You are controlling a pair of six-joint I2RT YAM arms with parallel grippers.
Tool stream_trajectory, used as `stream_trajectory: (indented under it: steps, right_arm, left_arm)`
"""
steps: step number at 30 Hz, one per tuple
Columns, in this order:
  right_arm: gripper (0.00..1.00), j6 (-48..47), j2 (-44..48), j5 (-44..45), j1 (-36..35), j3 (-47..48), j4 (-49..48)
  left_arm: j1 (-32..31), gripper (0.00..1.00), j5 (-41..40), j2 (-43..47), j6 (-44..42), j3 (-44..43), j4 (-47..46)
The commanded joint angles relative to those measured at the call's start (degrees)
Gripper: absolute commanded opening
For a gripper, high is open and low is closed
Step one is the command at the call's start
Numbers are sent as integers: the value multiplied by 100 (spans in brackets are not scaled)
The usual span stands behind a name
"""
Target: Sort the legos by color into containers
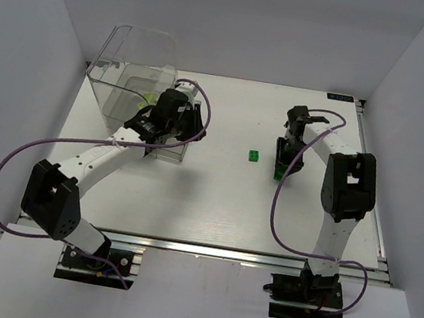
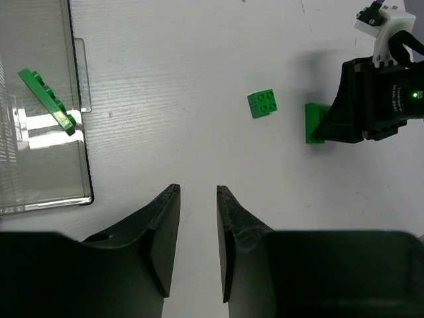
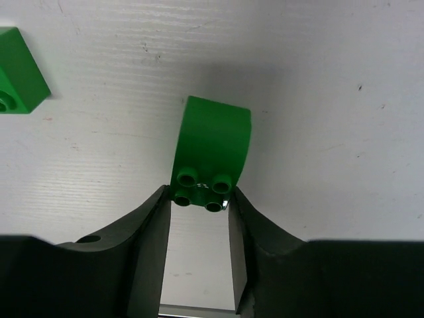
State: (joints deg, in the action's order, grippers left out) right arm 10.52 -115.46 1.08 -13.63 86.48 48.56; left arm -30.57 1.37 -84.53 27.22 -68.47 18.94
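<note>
Right hand (image 3: 199,192) pinching green brick (image 3: 212,132) between fingertips; left hand (image 2: 199,189) narrowly spread.

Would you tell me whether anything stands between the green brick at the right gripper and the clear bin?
Yes. The left gripper hangs at the clear bin's right side, on the line from the green brick in the right gripper. A second green brick also lies on the table between them.

The white table (image 1: 213,200) carried a clear bin (image 1: 131,57) at its far-left corner. A small green brick (image 1: 253,156) lay near its middle, and a second green brick (image 3: 212,146) lay nearby, toward the right edge.
</note>
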Motion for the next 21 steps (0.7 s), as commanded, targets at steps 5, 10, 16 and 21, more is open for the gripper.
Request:
stream_trajectory:
  steps: [5,10,16,21]
  right_arm:
    - [11,-164,164,-284,-17,124,-127]
    - [0,-726,515,-659,18,80,-443]
    - [0,-2497,1113,-2817,70,167,-664]
    - [0,-4556,1017,-5194,106,878,677]
  left_arm:
    - [-28,39,188,280,169,123,-145]
    - [-28,39,608,253,353,193,-373]
    - [-28,41,1962,-27,1247,798,-2057]
    - [-28,47,2877,-283,2260,1265,-4104]
